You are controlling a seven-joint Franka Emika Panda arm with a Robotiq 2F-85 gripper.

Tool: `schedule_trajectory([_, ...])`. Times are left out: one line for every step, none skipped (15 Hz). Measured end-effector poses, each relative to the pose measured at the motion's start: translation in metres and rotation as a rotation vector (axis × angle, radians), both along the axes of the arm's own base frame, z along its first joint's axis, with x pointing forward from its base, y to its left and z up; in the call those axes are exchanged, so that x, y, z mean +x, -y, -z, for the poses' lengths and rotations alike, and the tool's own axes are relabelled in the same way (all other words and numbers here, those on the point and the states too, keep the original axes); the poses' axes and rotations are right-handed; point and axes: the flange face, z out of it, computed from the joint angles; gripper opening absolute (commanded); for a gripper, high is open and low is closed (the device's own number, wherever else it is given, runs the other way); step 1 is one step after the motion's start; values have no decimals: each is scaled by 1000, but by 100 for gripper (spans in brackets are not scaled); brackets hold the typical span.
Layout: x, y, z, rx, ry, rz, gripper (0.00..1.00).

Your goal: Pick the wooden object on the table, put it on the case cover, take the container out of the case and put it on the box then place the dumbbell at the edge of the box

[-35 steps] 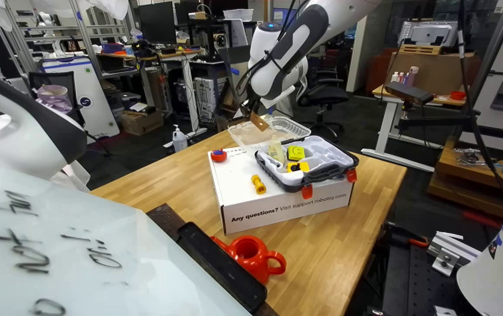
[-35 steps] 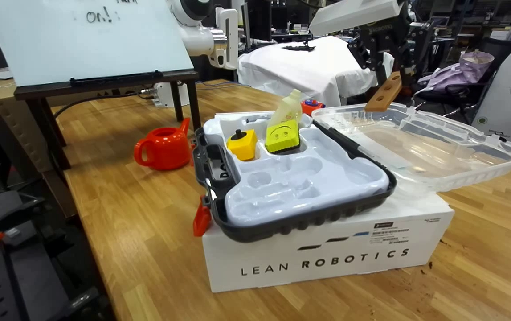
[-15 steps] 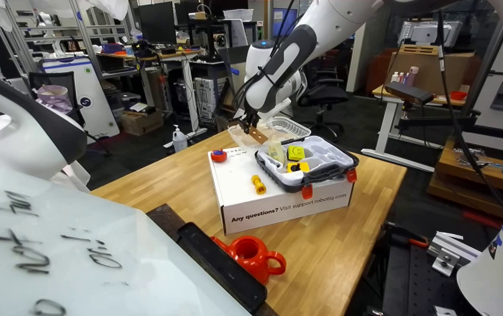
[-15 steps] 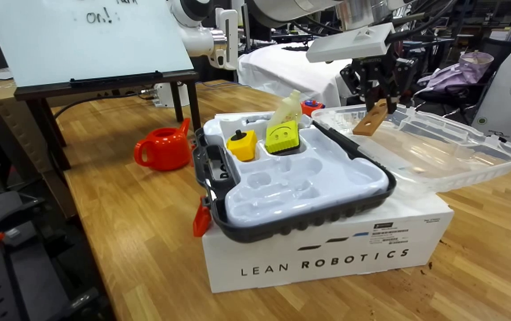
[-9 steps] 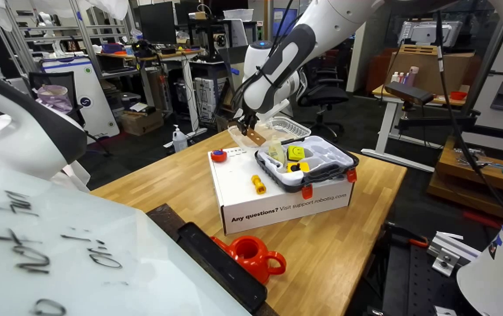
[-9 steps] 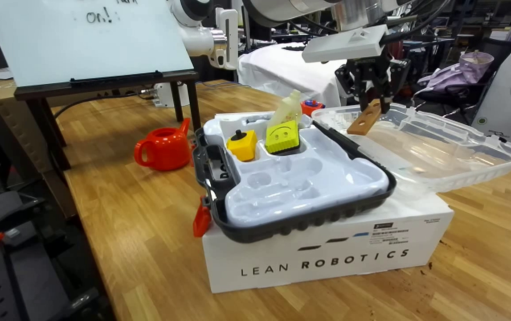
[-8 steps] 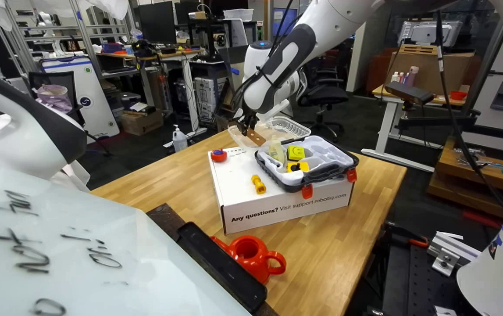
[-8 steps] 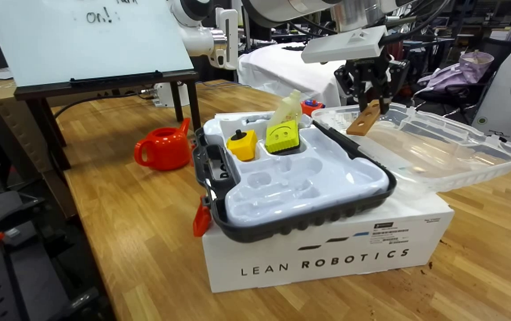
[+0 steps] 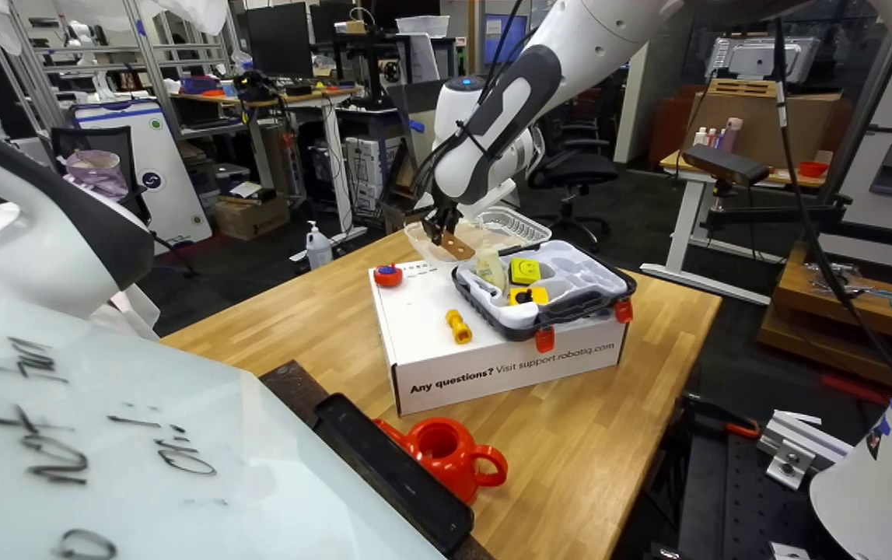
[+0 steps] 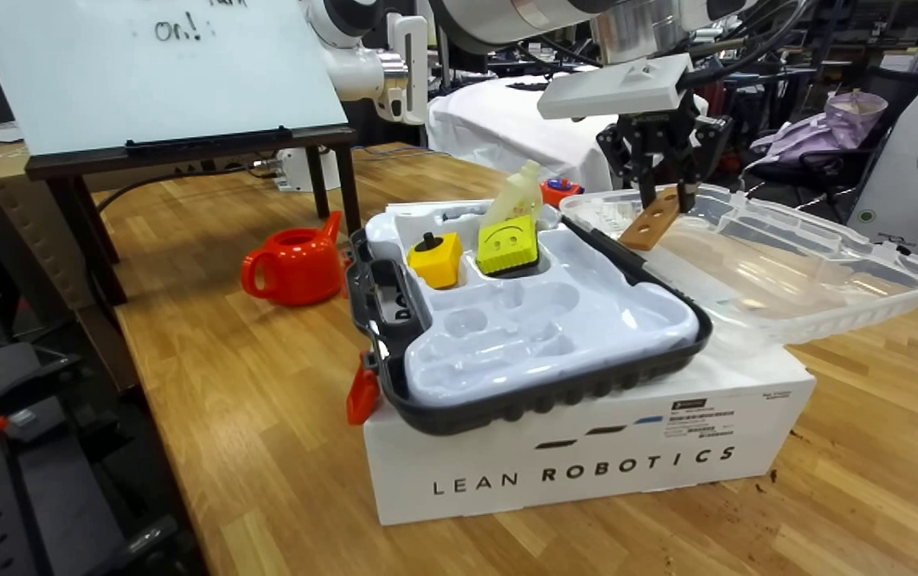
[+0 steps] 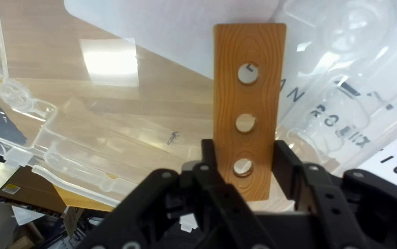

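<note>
I'm holding the arm [image 9: 519, 89] slanting down from above in both exterior views, its end hanging over the case cover [image 10: 787, 260]. That cover is lying open, joined to the case [image 10: 467, 416] along the side opposite the red latches [image 9: 544, 340]. The wooden object [image 11: 248, 100] is showing as a flat, narrow, orange-brown bar: darker grain lines, three round holes in a row. It's hanging above the cover, near the case's hinge edge, tilting, free end lower. Whether that end is touching the cover, I'm not managing to tell. My gripper [image 11: 245, 152] is clamping the wooden object near one end, around the last hole; jaws are meeting both long edges, standing just its own width apart. The yellow container [image 10: 438, 264] is sitting inside the case, beside a yellow-green smiley block [image 10: 507, 244] and a pale bottle [image 10: 519, 192]. The white box [image 10: 499, 448] is lying under the case; the yellow dumbbell [image 9: 458, 327] is resting on the box, just beside the case.
</note>
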Motion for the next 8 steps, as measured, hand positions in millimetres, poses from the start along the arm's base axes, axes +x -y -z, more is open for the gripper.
schedule_trajectory([-1,0,1,1,-4,0,83])
schedule_trajectory([-1,0,2,1,-9,-2,89])
schedule_trajectory([-2,0,2,1,-13,-2,97])
schedule_trajectory([-2,0,3,1,-15,-3,99])
schedule_trajectory([-2,0,2,2,-19,-3,100])
schedule_trajectory([-3,0,1,4,-26,-2,100])
schedule_trajectory([-5,-1,-3,8,-37,0,100])
schedule_trajectory([-7,-3,-9,13,-53,-1,100])
